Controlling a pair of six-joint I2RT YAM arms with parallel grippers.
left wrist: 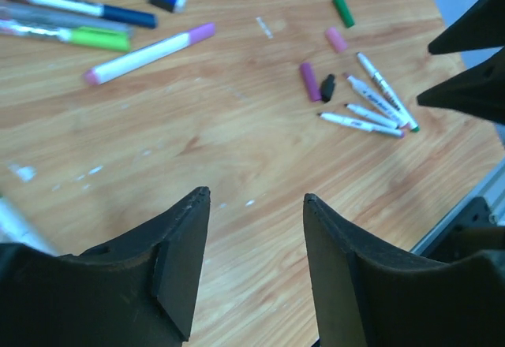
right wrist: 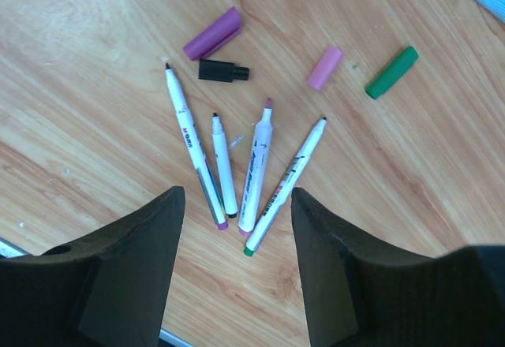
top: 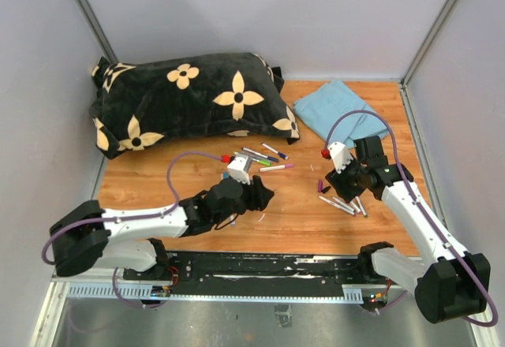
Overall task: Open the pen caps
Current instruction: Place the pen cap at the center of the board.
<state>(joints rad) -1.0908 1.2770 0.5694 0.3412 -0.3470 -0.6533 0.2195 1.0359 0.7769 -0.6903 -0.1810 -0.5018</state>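
Starting at the far left, a black flowered pillow (top: 189, 98) lies on the wooden table (top: 300, 221). Nearer, the left gripper (left wrist: 256, 197) hangs over bare wood, jaws apart with nothing between them. Beyond it, mid-table, several pens (left wrist: 146, 51) lie with their pen caps (left wrist: 99, 39) on. Further right, the right gripper (right wrist: 237, 193) hovers, spread and empty, above four uncapped pens (right wrist: 256, 166). By their tips lie a purple cap (right wrist: 213, 34), black cap (right wrist: 223, 71), pink cap (right wrist: 324, 68) and green cap (right wrist: 391, 72). A blue cloth (top: 343, 110) sits far right.
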